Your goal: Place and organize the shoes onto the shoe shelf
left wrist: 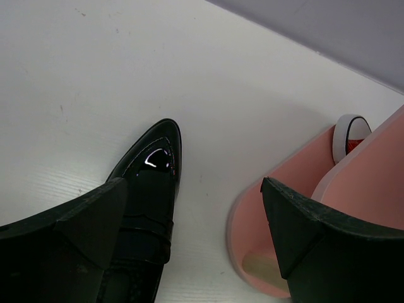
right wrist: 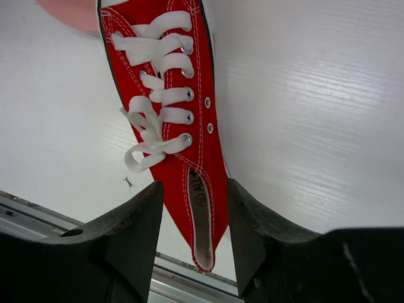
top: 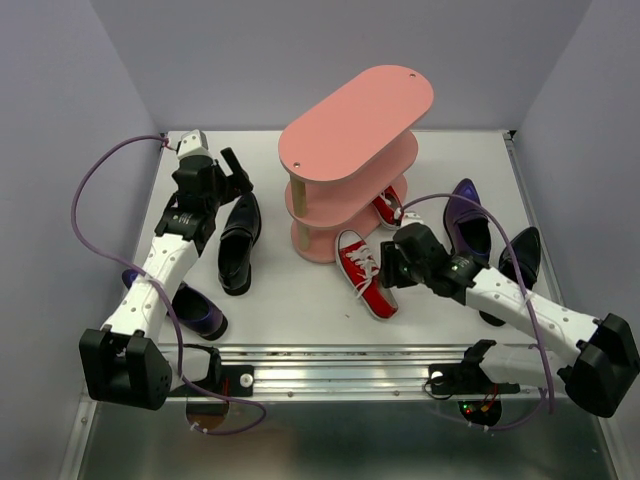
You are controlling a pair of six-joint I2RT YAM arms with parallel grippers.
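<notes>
The pink three-tier shoe shelf (top: pixel 355 110) stands at the middle back. One red sneaker (top: pixel 367 272) with white laces lies in front of it. My right gripper (top: pixel 390 266) is closing on its heel end, with a finger on each side (right wrist: pixel 194 186). The other red sneaker (top: pixel 388 208) sits on the shelf's bottom board and shows in the left wrist view (left wrist: pixel 350 136). My left gripper (top: pixel 238 172) is open and empty above the toe of a black loafer (top: pixel 240 242), next to the shelf's bottom board (left wrist: pixel 297 189).
A dark purple shoe (top: pixel 196 312) lies by the left arm near the front edge. The second purple shoe (top: pixel 465 220) and the second black loafer (top: pixel 518 262) lie to the right, beside and under the right arm. A metal rail (top: pixel 350 355) runs along the front edge.
</notes>
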